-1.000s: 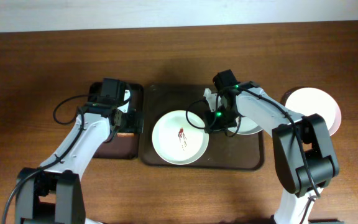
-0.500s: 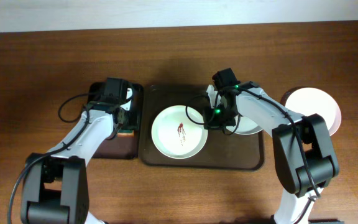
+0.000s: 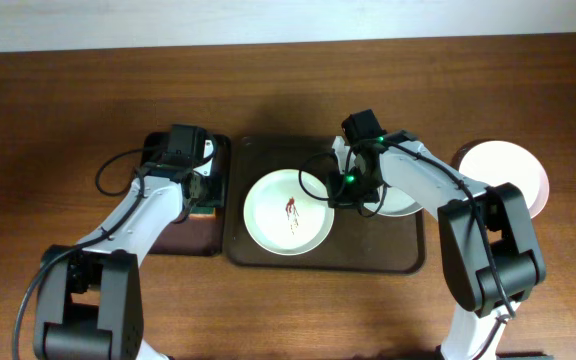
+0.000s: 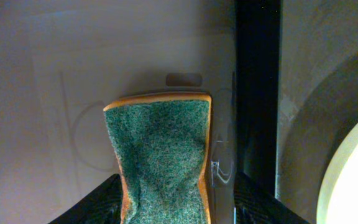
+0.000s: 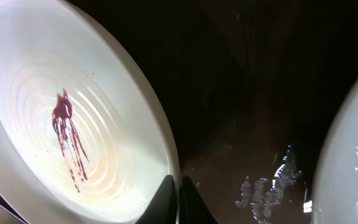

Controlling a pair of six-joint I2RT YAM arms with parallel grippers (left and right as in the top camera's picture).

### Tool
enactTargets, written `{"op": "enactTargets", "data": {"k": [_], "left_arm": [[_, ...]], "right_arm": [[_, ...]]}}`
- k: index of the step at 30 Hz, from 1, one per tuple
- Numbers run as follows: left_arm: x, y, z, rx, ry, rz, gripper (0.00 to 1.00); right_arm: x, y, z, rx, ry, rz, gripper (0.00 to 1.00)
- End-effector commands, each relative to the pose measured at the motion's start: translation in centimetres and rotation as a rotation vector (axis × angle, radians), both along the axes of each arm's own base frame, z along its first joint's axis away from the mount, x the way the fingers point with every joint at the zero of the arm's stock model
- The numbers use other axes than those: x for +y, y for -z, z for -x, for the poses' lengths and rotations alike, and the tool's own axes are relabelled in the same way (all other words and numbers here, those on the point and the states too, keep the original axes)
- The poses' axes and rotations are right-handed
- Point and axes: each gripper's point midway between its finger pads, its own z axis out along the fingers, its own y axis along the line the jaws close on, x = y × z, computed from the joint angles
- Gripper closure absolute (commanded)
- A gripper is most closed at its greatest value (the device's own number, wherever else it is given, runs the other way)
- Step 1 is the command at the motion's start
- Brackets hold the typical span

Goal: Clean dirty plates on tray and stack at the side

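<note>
Surface: brown wood, carries both trays.
Tray: dark brown, at the centre, holds two plates.
Right arm: lies across the tray's right half and hides much of the second plate.
Small tray: just left of the big one.
Smeared plate: on the tray's left half, with a red streak.
Third plate: off the tray, far right.
Sponge: green-faced, in the small tray.
Right jaws: pressed together on the smeared plate's right rim.
Left jaws: pinching the sponge's sides.
Change: a second ago the left jaws stood wider, and the smeared plate has since slid toward the far edge.

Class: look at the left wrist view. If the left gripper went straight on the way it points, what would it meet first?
The green sponge: it sits between the fingers of the left gripper and looks pinched. Behind it lies the small tray; how near is unclear.
</note>
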Motion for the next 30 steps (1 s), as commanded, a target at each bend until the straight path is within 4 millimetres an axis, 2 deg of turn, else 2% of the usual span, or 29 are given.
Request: {"op": "enactTargets", "data": {"k": [1,4,9,11,12,16,18,19,20,21,23,27,30], "left_arm": [[0.0,0.3,0.0,0.006,0.005,0.008,0.46],[0.2,0.4,0.0,0.007,0.001,-0.004,0.45],[0.2,2.0,0.3,0.048,0.001,-0.01,0.44],[0.2,2.1,0.2,0.046,0.001,-0.009,0.5],[0.1,2.1,0.0,0.038,0.001,-0.008,0.57],[0.1,2.0,-0.1,0.031,0.001,-0.007,0.61],[0.1,2.0,-0.1,0.031,0.001,-0.007,0.71],[0.1,2.0,-0.1,0.031,0.001,-0.007,0.8],[0.1,2.0,-0.1,0.032,0.001,-0.007,0.96],[0.1,2.0,-0.1,0.033,0.001,-0.007,1.0],[0.1,1.8,0.1,0.037,0.001,-0.007,1.0],[0.0,-0.9,-0.5,-0.023,0.003,0.005,1.0],[0.2,-5.0,-1.0,-0.128,-0.006,0.023,1.0]], "right_arm": [[-0.3,0.5,0.3,0.01,0.007,0.034,0.96],[-0.4,0.5,0.4,0.013,0.007,0.036,0.96],[-0.4,0.5,0.5,0.015,0.007,0.037,0.96],[-0.4,0.5,0.5,0.016,0.007,0.037,0.96],[-0.4,0.5,0.5,0.016,0.007,0.037,0.96],[-0.4,0.5,0.5,0.015,0.007,0.037,0.96],[-0.4,0.5,0.5,0.015,0.007,0.037,0.96],[-0.4,0.5,0.5,0.015,0.007,0.037,0.96],[-0.4,0.5,0.5,0.015,0.007,0.037,0.96],[-0.4,0.5,0.5,0.015,0.007,0.037,0.96],[-0.4,0.5,0.5,0.016,0.007,0.037,0.96],[-0.4,0.5,0.5,0.016,0.007,0.037,0.96],[-0.4,0.5,0.5,0.018,0.007,0.037,0.96]]}}
